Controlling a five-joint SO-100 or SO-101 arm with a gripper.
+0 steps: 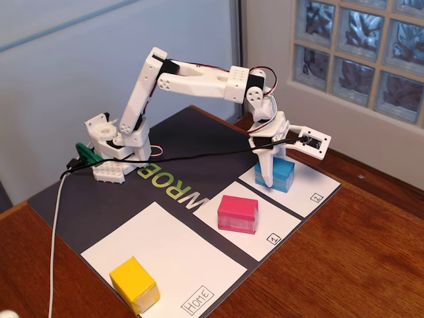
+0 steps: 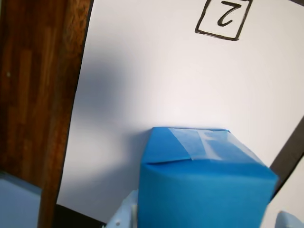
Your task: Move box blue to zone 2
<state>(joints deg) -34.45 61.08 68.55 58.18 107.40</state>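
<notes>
The box blue [image 1: 283, 173] rests on zone 2 [image 1: 308, 191], the white sheet with a boxed "2" at its corner, at the right end of the mat. My gripper [image 1: 269, 177] reaches down over the box with its jaws on either side. In the wrist view the box blue [image 2: 204, 185] fills the lower middle. A white finger [image 2: 124, 216] presses its left side, and the other finger shows at the lower right corner. Zone 2 [image 2: 156, 80] lies beneath it, with the "2" mark at the top.
A pink block [image 1: 237, 213] sits on the sheet marked "1" [image 1: 265, 233]. A yellow block [image 1: 134, 285] sits on the larger "Home" sheet [image 1: 172, 255]. The arm's base [image 1: 116, 156] stands at the mat's far left, with a black cable crossing. Wooden table [image 1: 358, 258] surrounds the mat.
</notes>
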